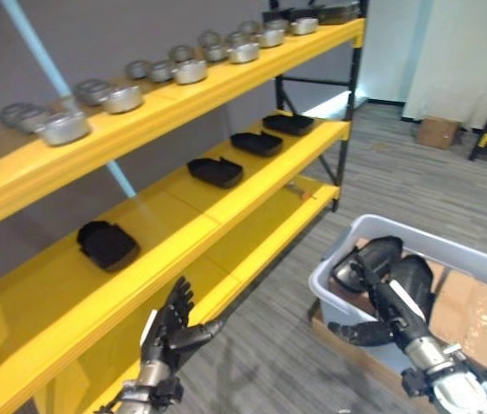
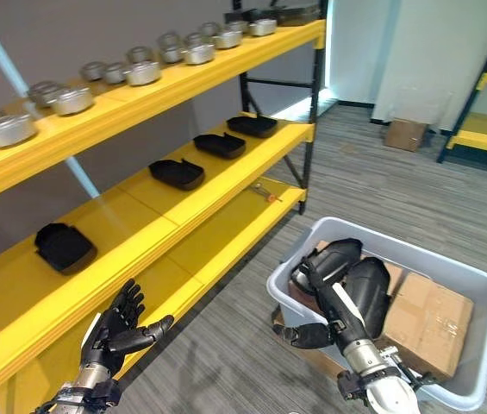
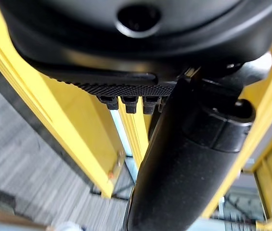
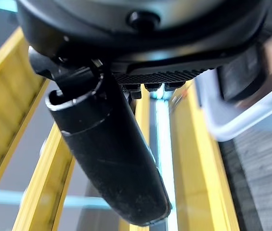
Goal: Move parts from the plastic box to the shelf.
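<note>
while the right hand (image 2: 338, 306) hangs in the air by the plastic box (image 2: 476, 302) with straight fingers clear of the dark parts (image 2: 359, 280) there, gripping none, the left hand (image 2: 114, 332) hangs open and empty beside the yellow shelf (image 2: 165, 233), black parts (image 2: 62, 246) beyond it.

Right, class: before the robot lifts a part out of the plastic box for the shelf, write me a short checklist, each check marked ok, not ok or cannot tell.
1. Right hand over the plastic box, at the black parts: not ok.
2. Right hand closed on a part: not ok; the fingers are spread open, clear of the parts.
3. Left hand free and open, beside the shelf's lower edge: ok.
4. Free room on the middle shelf between the black parts already placed: ok.
5. Parts left in the box to move: ok, two dark rounded ones beside cardboard.
</note>
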You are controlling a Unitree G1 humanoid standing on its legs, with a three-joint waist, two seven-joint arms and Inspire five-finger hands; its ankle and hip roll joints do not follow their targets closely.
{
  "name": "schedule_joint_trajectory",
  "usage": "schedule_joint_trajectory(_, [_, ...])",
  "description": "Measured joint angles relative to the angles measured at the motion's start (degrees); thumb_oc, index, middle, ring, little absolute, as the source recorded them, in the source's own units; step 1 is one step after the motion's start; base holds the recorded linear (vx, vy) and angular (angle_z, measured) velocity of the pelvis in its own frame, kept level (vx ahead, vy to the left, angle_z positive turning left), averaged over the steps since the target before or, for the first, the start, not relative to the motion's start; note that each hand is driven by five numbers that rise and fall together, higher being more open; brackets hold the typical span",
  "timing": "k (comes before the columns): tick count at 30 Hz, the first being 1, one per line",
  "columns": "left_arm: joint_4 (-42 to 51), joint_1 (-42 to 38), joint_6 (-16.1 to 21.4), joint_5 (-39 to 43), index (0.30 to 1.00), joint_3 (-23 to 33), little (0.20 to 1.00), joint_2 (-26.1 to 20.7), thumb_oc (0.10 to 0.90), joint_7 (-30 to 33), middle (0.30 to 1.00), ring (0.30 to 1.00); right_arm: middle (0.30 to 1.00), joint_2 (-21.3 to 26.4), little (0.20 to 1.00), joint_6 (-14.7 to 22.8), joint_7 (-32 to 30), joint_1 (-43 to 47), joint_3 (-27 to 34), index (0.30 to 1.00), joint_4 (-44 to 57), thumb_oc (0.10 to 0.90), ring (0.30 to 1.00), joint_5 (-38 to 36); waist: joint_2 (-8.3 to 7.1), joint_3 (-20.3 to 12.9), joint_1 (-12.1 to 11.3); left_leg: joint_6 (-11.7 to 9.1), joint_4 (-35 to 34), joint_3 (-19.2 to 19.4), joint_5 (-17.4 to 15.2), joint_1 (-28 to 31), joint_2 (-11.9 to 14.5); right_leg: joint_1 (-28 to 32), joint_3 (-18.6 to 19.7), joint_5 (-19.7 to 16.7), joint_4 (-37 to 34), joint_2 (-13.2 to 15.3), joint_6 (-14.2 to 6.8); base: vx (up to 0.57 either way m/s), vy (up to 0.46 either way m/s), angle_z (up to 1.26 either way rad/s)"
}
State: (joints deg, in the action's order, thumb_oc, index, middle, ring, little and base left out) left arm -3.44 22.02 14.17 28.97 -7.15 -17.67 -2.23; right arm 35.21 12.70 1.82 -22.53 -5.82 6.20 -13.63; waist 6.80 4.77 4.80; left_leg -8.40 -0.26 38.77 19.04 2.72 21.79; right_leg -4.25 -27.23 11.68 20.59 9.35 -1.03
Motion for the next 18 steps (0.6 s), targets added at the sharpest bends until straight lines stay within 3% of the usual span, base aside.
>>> schedule_joint_trajectory(4, [0.0,-2.0,0.0,0.0,1.000,-2.7,1.000,-0.1,0.900,-0.5,1.000,1.000,1.000,0.4,1.000,0.7,-0.5,0.0,0.0,1.000,0.2,0.900,1.000,0.1,0.12,0.2,2.2,0.1,-1.0,-0.9,4.2,0.7,0.8,1.9,0.4,-2.1,-4.4,-2.2,1.2,0.02,-0.133,-0.13])
schedule_joint_trajectory(10, [0.0,-5.8,0.0,0.1,1.000,-6.2,1.000,-0.7,0.900,-0.4,1.000,1.000,1.000,0.9,1.000,1.5,-1.1,0.4,0.0,1.000,0.3,0.900,1.000,0.1,-0.09,1.8,3.8,0.2,-0.4,-1.3,4.3,1.6,1.5,1.7,1.8,-1.9,-3.9,-3.0,1.6,0.00,-0.149,-0.15])
schedule_joint_trajectory(13, [0.0,-9.0,0.2,0.0,1.000,-6.8,1.000,-2.0,0.900,0.3,1.000,1.000,1.000,0.6,1.000,2.0,-1.1,1.5,-0.1,1.000,0.3,0.900,1.000,0.1,-0.79,3.7,2.7,0.5,0.8,-1.9,4.5,1.2,3.2,-0.7,3.9,-1.0,-1.9,-3.8,3.1,-0.02,-0.118,-0.40])
schedule_joint_trajectory(14, [-0.2,-9.8,0.1,0.0,1.000,-6.8,1.000,-2.0,0.900,0.6,1.000,1.000,1.000,0.5,1.000,2.0,-1.6,1.8,-0.1,1.000,0.3,0.900,1.000,0.2,-1.32,4.9,2.9,0.8,2.2,-3.5,4.8,0.9,3.6,-1.2,4.7,-0.7,-1.3,-4.8,3.4,-0.02,-0.114,-0.41])
schedule_joint_trajectory(16, [-0.3,-10.9,0.1,0.1,1.000,-6.7,1.000,-2.0,0.900,0.9,1.000,1.000,1.000,0.5,1.000,2.0,-2.0,2.2,-0.1,1.000,0.3,0.900,1.000,0.2,-3.17,6.4,1.7,0.8,8.6,-14.5,4.8,-1.8,4.0,-1.5,8.1,-0.8,-0.8,-5.3,4.9,0.05,-0.107,-0.56])
schedule_joint_trajectory(17, [-0.4,-11.2,0.1,0.0,1.000,-6.6,1.000,-1.6,0.900,0.9,1.000,1.000,1.000,0.2,1.000,2.0,-2.4,2.7,-0.1,1.000,0.3,0.900,1.000,0.2,-5.49,7.7,0.8,-1.9,16.0,-23.9,0.6,-6.4,1.6,-1.1,10.4,-1.9,-3.1,-4.8,5.5,0.11,-0.095,-0.80])
schedule_joint_trajectory(18, [-0.4,-11.2,0.1,0.0,1.000,-6.6,1.000,-1.5,0.900,0.7,1.000,1.000,1.000,-0.2,1.000,2.1,-2.8,3.2,0.1,1.000,0.3,0.900,1.000,0.1,-6.48,8.3,0.0,-1.6,19.0,-28.9,-6.9,-8.6,-3.0,-0.5,12.6,-3.3,-5.6,-4.4,5.8,0.13,-0.071,-0.84])
